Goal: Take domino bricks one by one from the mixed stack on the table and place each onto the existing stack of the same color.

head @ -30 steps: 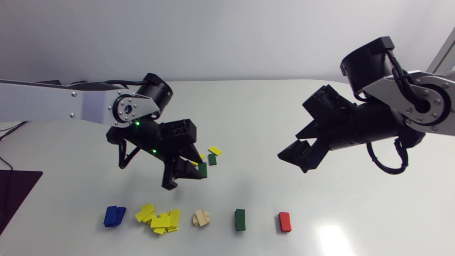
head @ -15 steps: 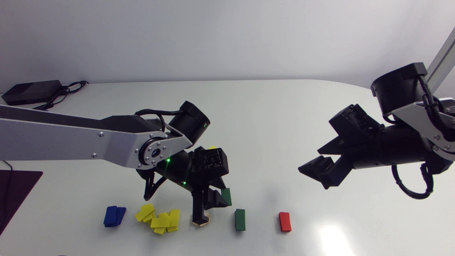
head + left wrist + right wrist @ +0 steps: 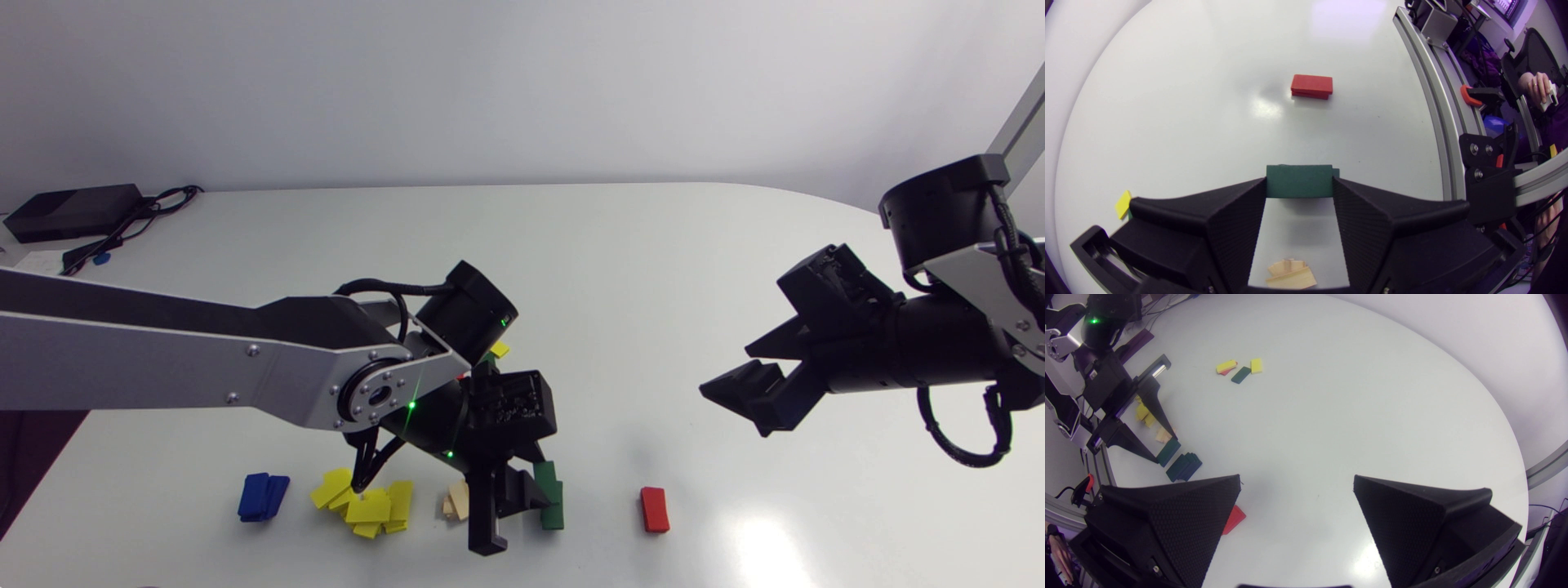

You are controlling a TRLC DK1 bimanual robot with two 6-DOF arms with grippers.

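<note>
Green brick (image 3: 547,476), pinched in my left gripper (image 3: 1299,188), has come across to hover just over the green stack (image 3: 553,518); release next.

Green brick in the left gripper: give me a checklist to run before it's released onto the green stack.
1. Grip: green brick pinched between both fingers of the left gripper: ok.
2. Colour: matches the green stack: ok.
3. Alignment: brick squarely over that stack: cannot tell.
4. Height: brick resting on the stack: cannot tell.
5. Clearance: right gripper open and well away: ok.
</note>
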